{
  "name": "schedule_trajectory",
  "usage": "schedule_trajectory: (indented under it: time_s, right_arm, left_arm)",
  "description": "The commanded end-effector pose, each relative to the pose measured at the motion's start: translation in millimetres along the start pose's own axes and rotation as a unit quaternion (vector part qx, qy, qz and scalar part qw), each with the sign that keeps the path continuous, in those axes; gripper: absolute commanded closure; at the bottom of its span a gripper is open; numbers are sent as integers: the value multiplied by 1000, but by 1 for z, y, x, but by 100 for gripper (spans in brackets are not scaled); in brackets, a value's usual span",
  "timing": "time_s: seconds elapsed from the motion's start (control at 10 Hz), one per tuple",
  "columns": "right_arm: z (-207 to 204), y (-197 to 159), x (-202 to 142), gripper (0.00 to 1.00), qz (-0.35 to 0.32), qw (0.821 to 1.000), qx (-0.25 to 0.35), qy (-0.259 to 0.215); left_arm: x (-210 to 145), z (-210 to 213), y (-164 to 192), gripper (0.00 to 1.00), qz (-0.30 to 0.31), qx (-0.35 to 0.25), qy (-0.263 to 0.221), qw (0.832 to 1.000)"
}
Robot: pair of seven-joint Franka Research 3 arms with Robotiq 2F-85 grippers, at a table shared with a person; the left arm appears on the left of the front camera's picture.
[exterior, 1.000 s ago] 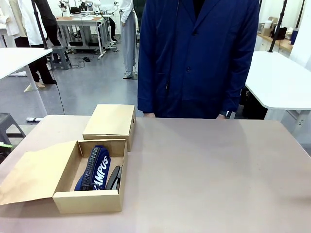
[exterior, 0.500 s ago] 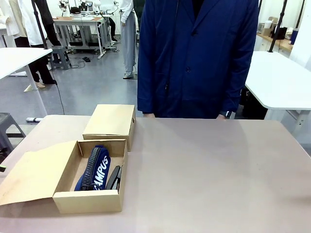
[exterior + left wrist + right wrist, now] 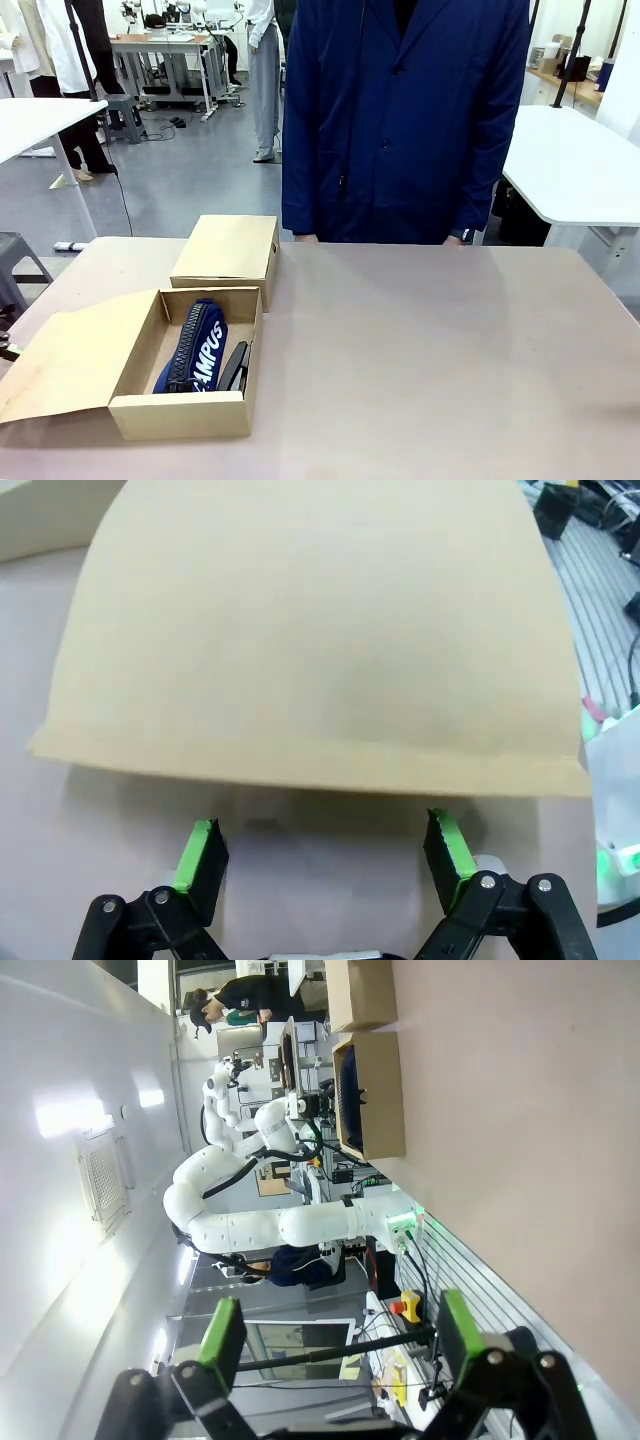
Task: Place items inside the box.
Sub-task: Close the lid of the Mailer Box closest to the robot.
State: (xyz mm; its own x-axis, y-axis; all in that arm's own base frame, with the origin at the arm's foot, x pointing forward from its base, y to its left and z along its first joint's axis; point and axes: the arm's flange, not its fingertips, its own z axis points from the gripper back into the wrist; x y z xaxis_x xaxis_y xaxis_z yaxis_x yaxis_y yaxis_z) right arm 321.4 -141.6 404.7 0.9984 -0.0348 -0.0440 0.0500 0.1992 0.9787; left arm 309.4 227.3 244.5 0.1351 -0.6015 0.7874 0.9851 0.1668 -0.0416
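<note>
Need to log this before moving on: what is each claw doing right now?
Left claw: open, holding nothing, just short of the box flap.
Right claw: open, holding nothing.

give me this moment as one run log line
box: open, flap out | inside: navy pouch, stapler | left gripper: open at flap edge | right gripper: open, empty

From my right pincer (image 3: 335, 1335) I see the bare brown tabletop (image 3: 430, 350) stretching away, with a closed cardboard box (image 3: 227, 250) lying flat at its far end. Well beyond the pincer, a person (image 3: 405, 120) in a dark blue coat stands at the tabletop's far edge, a white table (image 3: 575, 165) beside them.
</note>
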Motion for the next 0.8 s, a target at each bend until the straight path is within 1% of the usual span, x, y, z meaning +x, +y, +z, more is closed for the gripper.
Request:
schedule_trajectory:
  time_s: [0.0, 0.2, 0.3, 0.4, 0.7]
  right_arm:
    - [1, 3, -3, 0, -6, 1000, -3, 2]
    - [1, 3, -3, 0, -6, 1000, -3, 2]
    - [1, 3, -3, 0, -6, 1000, -3, 2]
    - [1, 3, -3, 0, -6, 1000, -3, 2]
    - [1, 3, -3, 0, -6, 1000, -3, 2]
  left_arm:
    - [7, -24, -6, 0, -52, -26, -23, 998]
    - [17, -52, -6, 0, -66, -64, -32, 995]
    - [22, -58, -8, 0, -74, -76, -61, 992]
    - [26, -60, -8, 0, -77, -78, -75, 991]
    - [36, -50, -8, 0, -73, -51, -151, 985]
